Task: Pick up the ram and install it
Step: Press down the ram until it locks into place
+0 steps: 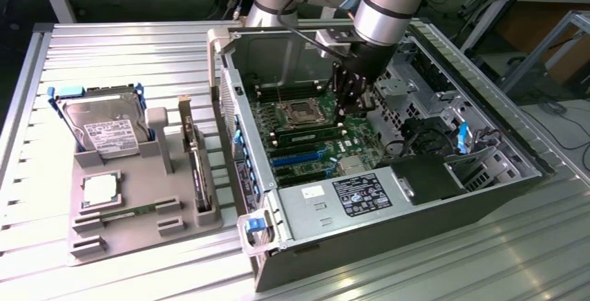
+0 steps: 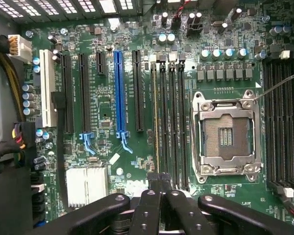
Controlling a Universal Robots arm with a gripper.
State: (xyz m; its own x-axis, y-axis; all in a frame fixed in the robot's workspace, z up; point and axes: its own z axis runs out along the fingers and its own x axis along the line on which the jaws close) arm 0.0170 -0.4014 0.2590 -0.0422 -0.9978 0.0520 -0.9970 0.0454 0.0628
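Observation:
The ram is a slim green stick with black chips, standing on edge in a memory slot beside the empty processor socket on the motherboard inside the open computer case. In the wrist view the ram shows as a thin green-gold edge in the slot farthest from the socket. My gripper reaches down into the case just above the board. Its fingertips are shut together over one end of the ram, with nothing visibly between them.
A grey fixture tray at the exterior view's left holds a hard drive, a square silver processor chip and an upright expansion card. Blue and black expansion slots, a heatsink and cables crowd the board.

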